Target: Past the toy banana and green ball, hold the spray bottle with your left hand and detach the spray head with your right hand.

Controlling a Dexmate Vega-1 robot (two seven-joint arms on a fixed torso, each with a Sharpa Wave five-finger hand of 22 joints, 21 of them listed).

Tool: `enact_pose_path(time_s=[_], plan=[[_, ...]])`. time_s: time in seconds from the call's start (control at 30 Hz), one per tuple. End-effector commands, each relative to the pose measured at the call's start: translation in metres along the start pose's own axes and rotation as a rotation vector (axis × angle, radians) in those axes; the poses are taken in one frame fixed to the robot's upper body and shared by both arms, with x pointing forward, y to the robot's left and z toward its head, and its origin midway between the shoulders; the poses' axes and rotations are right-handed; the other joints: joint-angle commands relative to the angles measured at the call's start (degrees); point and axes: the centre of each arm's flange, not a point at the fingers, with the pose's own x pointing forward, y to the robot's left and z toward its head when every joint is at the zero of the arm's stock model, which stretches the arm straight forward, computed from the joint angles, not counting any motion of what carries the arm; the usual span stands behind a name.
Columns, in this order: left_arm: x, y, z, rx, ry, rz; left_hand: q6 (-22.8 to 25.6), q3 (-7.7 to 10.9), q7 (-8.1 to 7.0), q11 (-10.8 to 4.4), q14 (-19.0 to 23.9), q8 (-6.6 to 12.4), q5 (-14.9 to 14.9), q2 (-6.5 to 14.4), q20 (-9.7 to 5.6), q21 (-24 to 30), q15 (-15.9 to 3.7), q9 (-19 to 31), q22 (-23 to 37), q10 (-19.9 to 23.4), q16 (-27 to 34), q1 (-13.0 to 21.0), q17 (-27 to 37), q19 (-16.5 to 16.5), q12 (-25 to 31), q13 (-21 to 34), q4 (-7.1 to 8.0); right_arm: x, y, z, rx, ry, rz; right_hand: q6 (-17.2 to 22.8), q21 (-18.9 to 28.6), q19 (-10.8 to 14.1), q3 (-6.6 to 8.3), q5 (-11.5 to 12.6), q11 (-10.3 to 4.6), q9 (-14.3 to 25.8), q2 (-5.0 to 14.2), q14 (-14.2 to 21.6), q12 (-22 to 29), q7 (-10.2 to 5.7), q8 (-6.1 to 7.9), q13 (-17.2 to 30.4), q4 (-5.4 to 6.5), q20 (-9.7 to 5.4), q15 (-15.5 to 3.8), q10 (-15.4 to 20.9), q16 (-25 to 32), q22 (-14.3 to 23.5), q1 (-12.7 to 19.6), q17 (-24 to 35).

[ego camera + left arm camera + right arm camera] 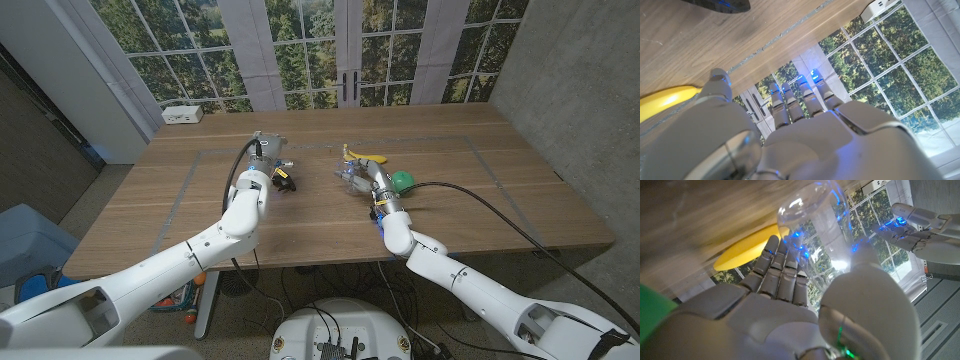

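Wooden table (300, 215) with toy banana (366, 156), green ball (402, 181), white box (183, 114).

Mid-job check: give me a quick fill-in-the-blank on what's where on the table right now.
1. The clear spray bottle sits in the grip of the ___ robot hand.
2. The ball lying beside that hand is ___.
3. The toy banana on the wooden table is coloured ___.
Missing words: right; green; yellow.
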Motion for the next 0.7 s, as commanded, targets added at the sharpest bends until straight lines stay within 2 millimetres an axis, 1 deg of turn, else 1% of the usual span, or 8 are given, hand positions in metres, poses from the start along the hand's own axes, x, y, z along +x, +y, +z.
enact_pose_path(time_s=[0.03, 0.2, 0.27, 0.33, 0.37, 0.4, 0.5, 0.7], plan=[[-0.003, 0.005, -0.003, -0.023, -0.014, 0.050, 0.87, 0.48, 0.13, -0.17, 0.65, 0.46, 0.22, -0.04, 0.01, -0.42, -7.16, 0.02, 0.20, 0.76, 0.28, -0.66, 0.01, 0.75, 0.46, 0.05, -0.05, -0.015, -0.002, -0.001, -0.137, -0.105, -0.240, 19.07, 0.10, 0.25, -0.44, 0.34, -11.39, 0.02, 6.69, -0.14, -0.06, -17.85, -0.34, -0.18, -0.08, -4.34, -8.29, -12.02, 0.04, 0.16, 5.23, 0.33], [-0.003, 0.007, -0.002, -0.022, -0.017, 0.063, 1.33, 0.66, 0.20, -0.53, 0.89, 0.66, 0.24, 0.05, -0.10, -0.53, -7.42, 0.01, 0.20, 1.19, 0.37, -0.60, -0.08, 1.01, 0.68, -0.05, -0.25, -0.015, 0.000, -0.001, -0.199, -0.111, -0.219, 18.38, 0.29, 1.18, -0.47, 0.32, -10.66, -0.18, 6.72, -0.54, -0.20, -16.80, -1.24, -0.91, -0.58, -3.02, -8.32, -12.34, 0.46, 0.08, 5.89, 0.74], [-0.003, 0.007, -0.002, -0.026, -0.022, 0.066, 1.38, 0.71, 0.18, -0.44, 0.93, 0.68, 0.24, 0.07, -0.13, -0.55, -7.55, 0.01, 0.20, 1.29, 0.38, -0.58, -0.11, 1.11, 0.73, -0.07, -0.31, -0.014, -0.001, -0.001, -0.224, -0.111, -0.215, 15.71, 0.14, 1.31, -1.12, 0.06, -9.80, -0.22, 5.63, -1.17, -0.56, -16.69, -2.80, -1.62, -0.88, -2.30, -7.94, -13.54, 0.72, 0.02, 5.72, 1.02], [-0.003, 0.008, -0.002, -0.024, -0.024, 0.074, 1.45, 0.75, 0.18, -0.46, 0.99, 0.71, 0.24, 0.09, -0.10, -0.58, -7.62, 0.00, 0.20, 1.32, 0.40, -0.57, -0.12, 1.16, 0.74, -0.09, -0.35, -0.013, -0.001, 0.000, -0.254, -0.100, -0.192, 14.68, -0.03, 1.12, -1.41, 0.00, -10.01, -0.20, 5.06, -1.62, -0.77, -17.07, -3.39, -1.91, -1.01, -1.85, -7.91, -14.35, 0.70, -0.01, 5.64, 1.08], [-0.003, 0.008, -0.002, -0.026, -0.027, 0.076, 1.48, 0.77, 0.23, -0.46, 1.03, 0.72, 0.24, 0.10, -0.10, -0.61, -7.60, 0.00, 0.20, 1.31, 0.42, -0.56, -0.14, 1.17, 0.74, -0.11, -0.38, -0.013, -0.001, 0.001, -0.270, -0.094, -0.179, 11.89, -0.35, 0.95, -2.17, -0.09, -9.47, -0.18, 3.87, -2.77, -0.94, -16.86, -4.87, -2.50, -1.00, -1.15, -7.71, -15.67, 0.58, -0.04, 5.05, 1.15], [-0.003, 0.009, -0.002, -0.029, -0.028, 0.078, 1.49, 0.79, 0.21, -0.61, 1.06, 0.73, 0.24, 0.09, -0.09, -0.64, -7.59, 0.00, 0.20, 1.41, 0.43, -0.57, -0.15, 1.18, 0.78, -0.12, -0.41, -0.012, -0.002, 0.001, -0.289, -0.091, -0.167, 8.74, -0.74, 0.47, -2.79, 0.02, -8.99, -0.19, 3.12, -3.90, -1.19, -17.15, -6.44, -2.98, -0.77, -0.57, -7.51, -17.57, 0.44, -0.03, 4.29, 1.19], [-0.003, 0.010, -0.002, -0.033, -0.033, 0.088, 1.64, 0.86, 0.16, -0.62, 1.42, 0.78, 0.24, 0.12, -0.16, -0.65, -7.81, -0.01, 0.21, 1.47, 0.57, -0.58, -0.18, 1.45, 0.82, -0.16, -0.49, -0.009, -0.004, 0.003, -0.328, -0.075, -0.128, 4.62, -2.17, -1.35, -4.42, 0.60, -7.61, -0.04, 1.23, -7.11, -1.41, -17.07, -8.51, -4.10, -0.22, 1.18, -6.95, -22.34, -0.34, -0.09, 2.20, 0.74], [-0.003, 0.010, -0.002, -0.037, -0.042, 0.098, 1.89, 0.99, 0.29, -0.73, 1.77, 0.87, 0.23, 0.15, -0.15, -0.69, -8.11, -0.01, 0.21, 1.72, 0.69, -0.61, -0.23, 1.87, 0.92, -0.23, -0.62, -0.004, -0.008, 0.006, -0.373, -0.050, -0.063, -1.25, -5.79, -6.07, -6.67, 2.39, -5.92, 0.24, -0.26, -12.67, -1.31, -14.65, -10.11, -5.93, 1.09, 5.06, -3.54, -29.49, -1.85, -0.13, -1.96, -0.71]])
